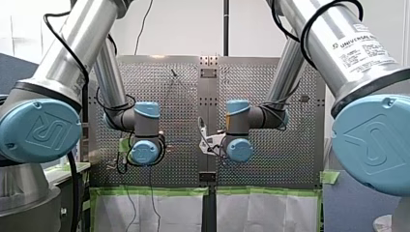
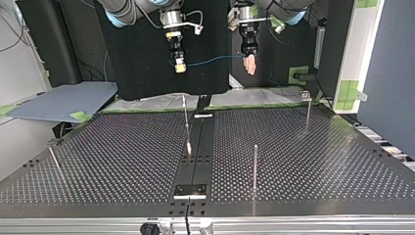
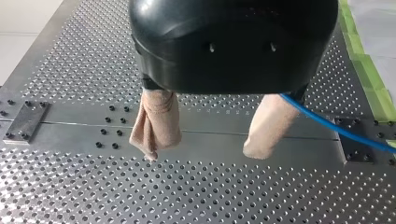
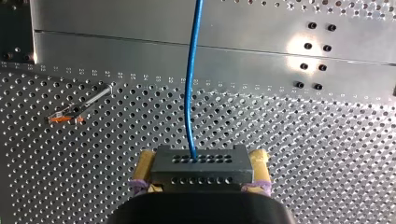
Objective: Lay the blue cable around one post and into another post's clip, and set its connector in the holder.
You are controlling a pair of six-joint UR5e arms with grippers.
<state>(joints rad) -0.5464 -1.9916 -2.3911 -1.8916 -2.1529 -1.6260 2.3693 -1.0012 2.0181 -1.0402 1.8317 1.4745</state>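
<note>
In the right wrist view my right gripper (image 4: 203, 161) is shut on a grey connector block (image 4: 201, 171), with a yellow pad (image 4: 147, 164) on each side of it. The blue cable (image 4: 190, 84) leaves the block and runs ahead over the table. In the top view it (image 2: 215, 60) hangs in the air between my right gripper (image 2: 179, 67) and my left gripper (image 2: 250, 66). My left gripper (image 3: 201, 154) stands open above the table, nothing between its beige-wrapped fingers (image 3: 156, 123). The cable (image 3: 336, 128) passes along the outer side of one finger.
Several thin posts stand on the perforated table (image 2: 318, 161): one with an orange clip tip (image 2: 188, 146) near the middle strip, one (image 2: 254, 166) nearer the camera, one (image 2: 307, 110) at the far right, one (image 2: 54, 159) at the left. A small plate (image 2: 191, 190) sits on the strip.
</note>
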